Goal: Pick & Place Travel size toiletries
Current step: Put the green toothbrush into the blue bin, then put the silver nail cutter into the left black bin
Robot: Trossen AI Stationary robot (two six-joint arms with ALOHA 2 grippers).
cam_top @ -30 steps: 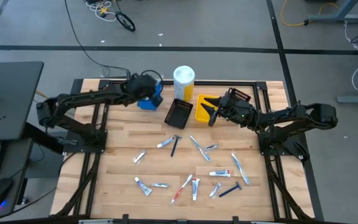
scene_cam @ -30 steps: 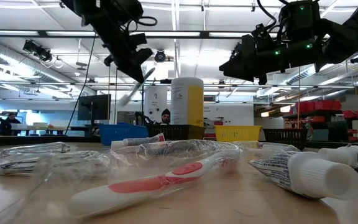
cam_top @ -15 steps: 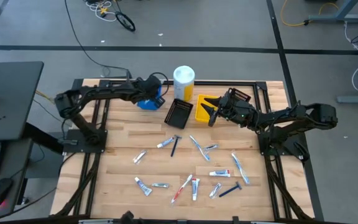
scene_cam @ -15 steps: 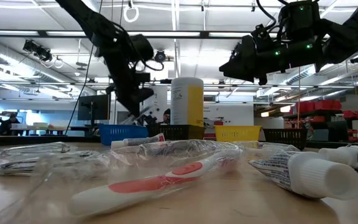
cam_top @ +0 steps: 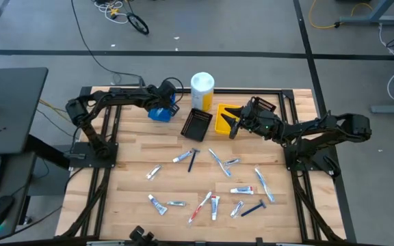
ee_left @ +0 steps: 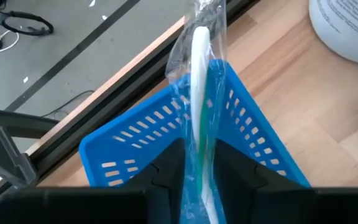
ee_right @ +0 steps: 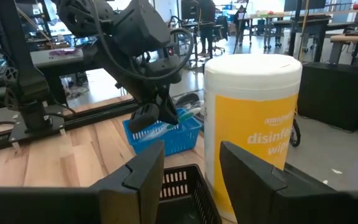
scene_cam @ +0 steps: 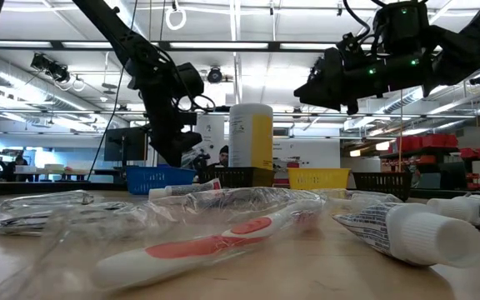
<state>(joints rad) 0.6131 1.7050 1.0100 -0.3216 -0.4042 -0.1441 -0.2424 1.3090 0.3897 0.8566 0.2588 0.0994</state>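
**Q:** What does the step at the table's (cam_top: 128,157) far edge call for?

**A:** By the look of it, a clean drop. The left tool (cam_top: 161,101) hangs over the blue bin (cam_top: 160,111) near the far-left corner, its jaws slightly parted around a wrapped toothbrush (ee_left: 199,93). A good release would likely mean opening wide enough for the crinkled wrapper to slip free, low enough that the brush lands inside the bin's walls and does not tip over the rim.

**Q:** Where does the brush sit against the tool?

**A:** Between the two fingers (ee_left: 166,171), running lengthwise away from them, its far end over the bin's outer rim. Whether the pads pinch it firmly cannot be told. The right tool (cam_top: 232,123) waits with jaws open beside the yellow bin (cam_top: 223,121); other toiletries (cam_top: 214,205) lie scattered toward the near edge.
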